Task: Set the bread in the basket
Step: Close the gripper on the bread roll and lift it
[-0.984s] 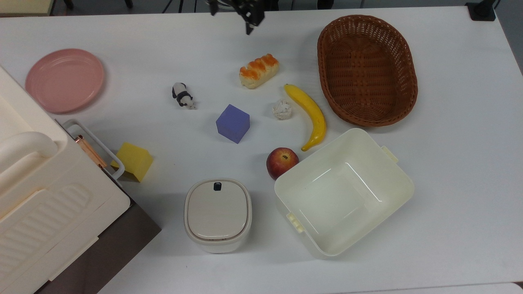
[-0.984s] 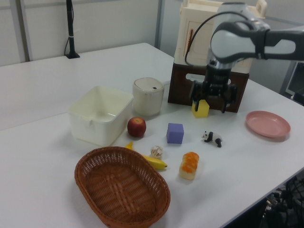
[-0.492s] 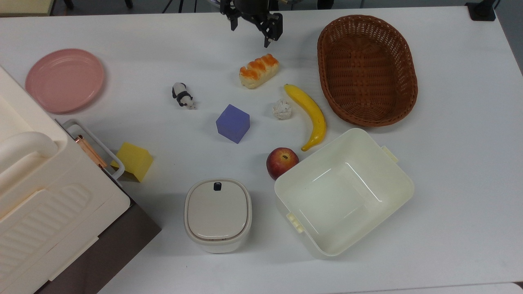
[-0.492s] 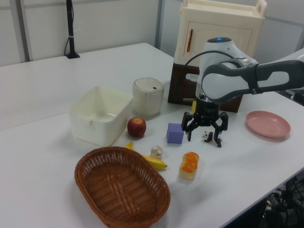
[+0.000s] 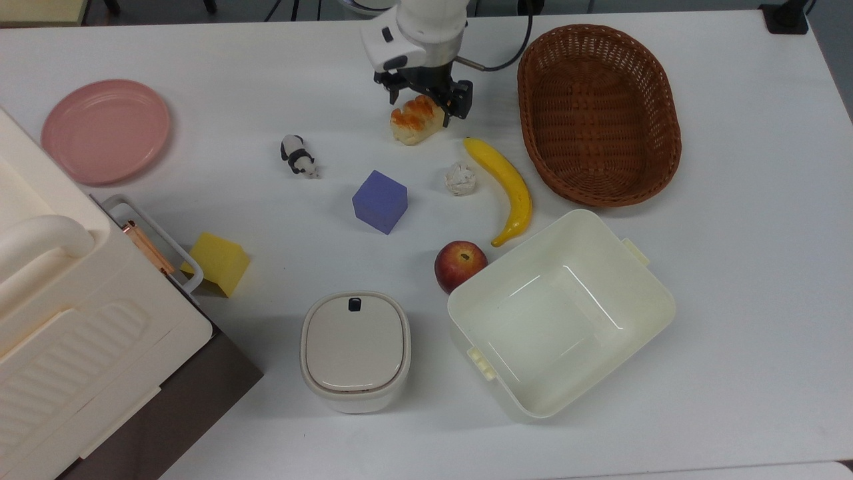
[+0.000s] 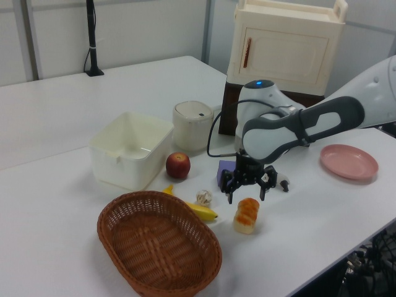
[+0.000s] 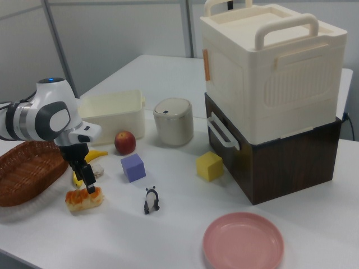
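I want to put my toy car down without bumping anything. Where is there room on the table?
Plenty of bare table lies on the top view's right, past the basket and cream tub. Another bare stretch sits between the pink plate and the bread. The middle is crowded: banana, apple, purple cube.

The hand (image 5: 422,100) has dropped over the bread (image 5: 414,124) (fingers spread).

The basket (image 5: 600,113) was rough woven brown wicker; the bread (image 5: 414,121) had a shiny orange glaze over matt cream; the tub (image 5: 560,313) was smooth glossy plastic, the table (image 5: 733,267) matt white
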Available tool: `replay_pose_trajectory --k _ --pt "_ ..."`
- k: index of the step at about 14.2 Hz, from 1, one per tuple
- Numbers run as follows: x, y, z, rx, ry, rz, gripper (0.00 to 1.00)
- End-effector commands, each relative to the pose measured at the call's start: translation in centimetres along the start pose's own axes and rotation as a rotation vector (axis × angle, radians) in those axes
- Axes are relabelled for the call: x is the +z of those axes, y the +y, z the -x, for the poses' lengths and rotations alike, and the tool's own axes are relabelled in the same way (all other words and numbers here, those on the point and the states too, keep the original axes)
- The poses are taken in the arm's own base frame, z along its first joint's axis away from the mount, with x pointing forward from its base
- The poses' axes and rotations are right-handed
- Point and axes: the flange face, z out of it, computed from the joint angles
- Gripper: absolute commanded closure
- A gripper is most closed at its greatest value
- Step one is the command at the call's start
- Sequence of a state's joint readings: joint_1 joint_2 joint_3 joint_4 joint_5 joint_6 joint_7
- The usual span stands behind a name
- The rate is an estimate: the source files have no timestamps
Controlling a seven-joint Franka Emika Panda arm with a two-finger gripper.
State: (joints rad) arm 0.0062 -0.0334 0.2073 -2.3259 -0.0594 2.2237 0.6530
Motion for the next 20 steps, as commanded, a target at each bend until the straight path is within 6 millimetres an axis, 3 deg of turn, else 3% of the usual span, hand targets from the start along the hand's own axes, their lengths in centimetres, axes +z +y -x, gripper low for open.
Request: replay_pose_trajectory --k 1,7,11,13,19,20 --pt "-0.1 -0.9 0.0 -0.016 0.024 0.006 0.00" --pt "0.7 -0.1 0.0 -0.019 0.009 0.040 0.00" --pt "1.0 0.6 0.3 0.188 0.000 0.050 0.00" --pt "1.1 0.8 0.2 0.212 -0.002 0.051 0.00" --pt "3.8 0.4 0.5 0.229 -0.041 0.078 0.00" --pt "3.9 0.4 0.4 0.224 -0.036 0.081 0.32"
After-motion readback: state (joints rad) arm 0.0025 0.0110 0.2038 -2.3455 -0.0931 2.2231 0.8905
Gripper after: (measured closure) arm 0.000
